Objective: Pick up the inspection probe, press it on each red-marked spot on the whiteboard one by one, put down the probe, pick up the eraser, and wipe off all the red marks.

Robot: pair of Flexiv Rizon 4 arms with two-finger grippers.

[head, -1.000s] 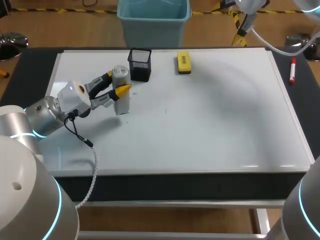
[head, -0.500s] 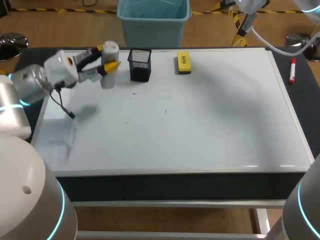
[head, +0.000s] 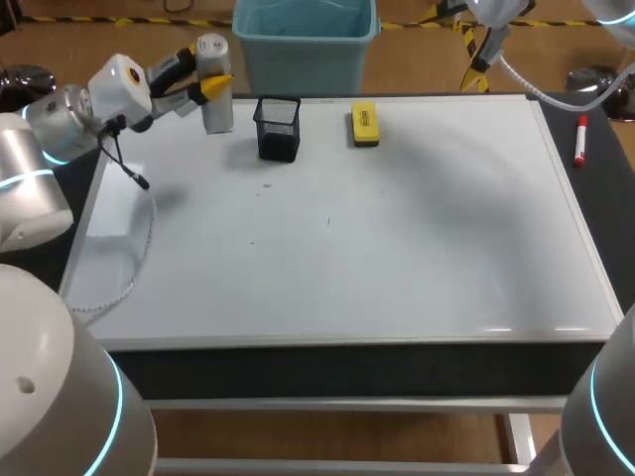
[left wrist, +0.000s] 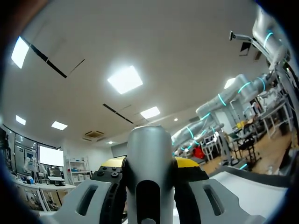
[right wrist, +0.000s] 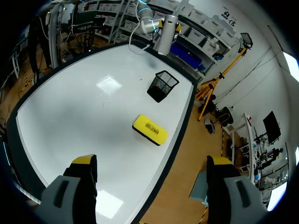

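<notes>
While the left claw (head: 212, 79) grips the probe (head: 215, 99) upright, the eraser (head: 364, 124) lies flat on the whiteboard (head: 397, 248).
Probe: grey cylinder, a yellow fingertip of the left claw on either side, at the board's far left corner, near the black mesh cup (head: 278, 129); contact with the board not discernible. Eraser: yellow, at the far edge, right of the cup, apart from it. Right claw (right wrist: 152, 163): spread wide, holding nothing, raised well above the board. Red marker (head: 580, 139) on the dark worktop (head: 610, 198), right of the board.
</notes>
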